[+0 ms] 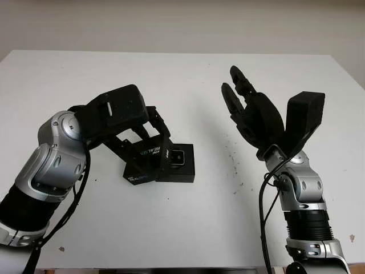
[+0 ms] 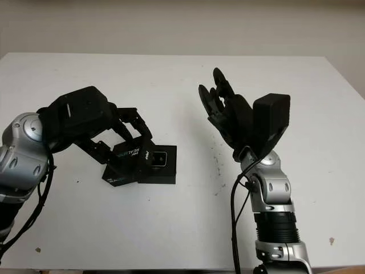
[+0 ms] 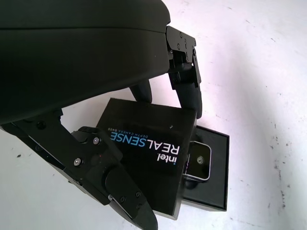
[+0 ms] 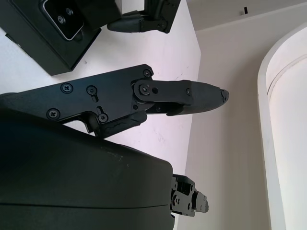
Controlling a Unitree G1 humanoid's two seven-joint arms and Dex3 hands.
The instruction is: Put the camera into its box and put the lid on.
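The left hand [image 1: 149, 132] reaches in from eight o'clock and clamps its fingers [image 3: 188, 86] on the lid [image 3: 148, 158], holding it tilted across the box [image 1: 183, 169] near the table's [image 1: 182, 228] centre. The lid hides the left part of the box; part of the camera [image 3: 199, 161] shows inside. White and blue lettering reads "intel REALSENSE". The right hand [image 1: 246, 108] is raised at three o'clock, open, holding nothing.

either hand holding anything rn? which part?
Left hand grips the lid by its opposite side edges, over the box with the camera inside. Right hand is open, raised above the table.
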